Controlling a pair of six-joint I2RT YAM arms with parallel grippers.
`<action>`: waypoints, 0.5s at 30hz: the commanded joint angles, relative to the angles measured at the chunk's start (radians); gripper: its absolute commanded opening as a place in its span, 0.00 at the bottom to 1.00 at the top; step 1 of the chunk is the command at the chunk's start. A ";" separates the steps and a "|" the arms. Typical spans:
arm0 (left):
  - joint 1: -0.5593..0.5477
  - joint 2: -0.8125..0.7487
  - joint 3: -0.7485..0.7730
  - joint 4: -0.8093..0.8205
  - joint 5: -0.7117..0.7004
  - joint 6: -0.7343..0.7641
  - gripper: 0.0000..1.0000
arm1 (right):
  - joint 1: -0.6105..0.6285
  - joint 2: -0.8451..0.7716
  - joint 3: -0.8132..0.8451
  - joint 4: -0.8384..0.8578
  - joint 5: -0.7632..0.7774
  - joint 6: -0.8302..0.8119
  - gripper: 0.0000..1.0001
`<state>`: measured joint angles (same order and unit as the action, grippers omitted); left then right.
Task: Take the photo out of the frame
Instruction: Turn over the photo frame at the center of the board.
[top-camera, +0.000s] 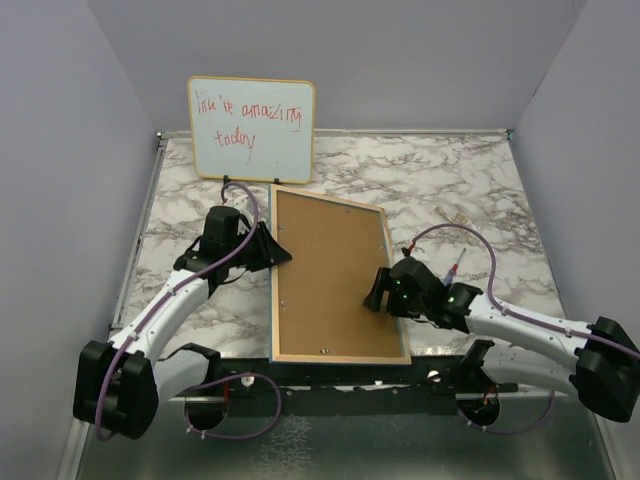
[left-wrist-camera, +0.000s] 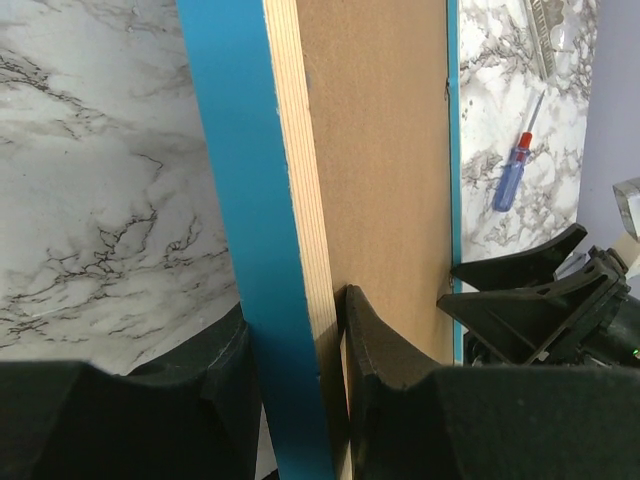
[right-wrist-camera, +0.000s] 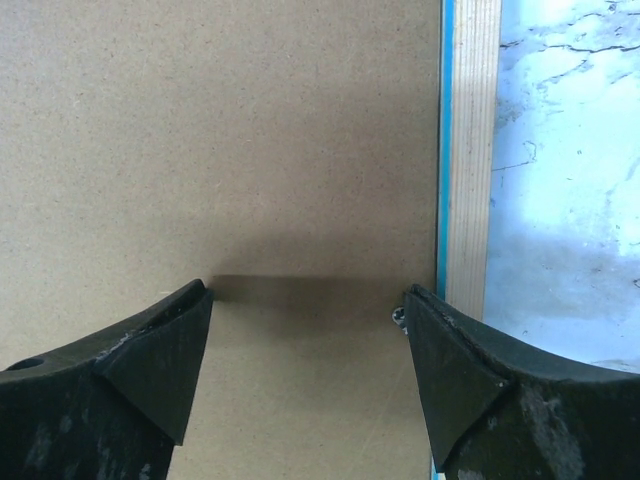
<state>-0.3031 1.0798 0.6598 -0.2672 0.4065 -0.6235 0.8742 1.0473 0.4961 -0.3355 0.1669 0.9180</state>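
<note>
While the left gripper (left-wrist-camera: 300, 340) clenches the rim of the frame (left-wrist-camera: 240, 150), the right gripper (right-wrist-camera: 305, 300) hangs spread above the backing board (right-wrist-camera: 220, 130), which likely needs loosening next to reach the hidden photo.

Your left arm (top-camera: 165, 310) and right arm (top-camera: 530, 325) show white shells, black joints and a purple cable (top-camera: 488, 255) each. Left claw (top-camera: 268, 247) and right claw (top-camera: 378, 290): matte black wedges (green light (top-camera: 452, 297) at right wrist).
</note>
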 joint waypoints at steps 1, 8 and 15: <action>0.002 -0.018 0.042 -0.050 -0.135 0.159 0.00 | -0.013 -0.012 -0.037 0.007 -0.019 0.001 0.80; 0.002 -0.016 0.041 -0.051 -0.137 0.155 0.00 | -0.014 -0.044 -0.083 -0.022 -0.090 0.041 0.81; 0.002 -0.017 0.047 -0.044 -0.142 0.138 0.00 | -0.012 -0.040 -0.080 0.027 -0.262 0.013 0.78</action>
<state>-0.3027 1.0779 0.6804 -0.2901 0.3977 -0.6136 0.8532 0.9928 0.4362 -0.2951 0.0841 0.9318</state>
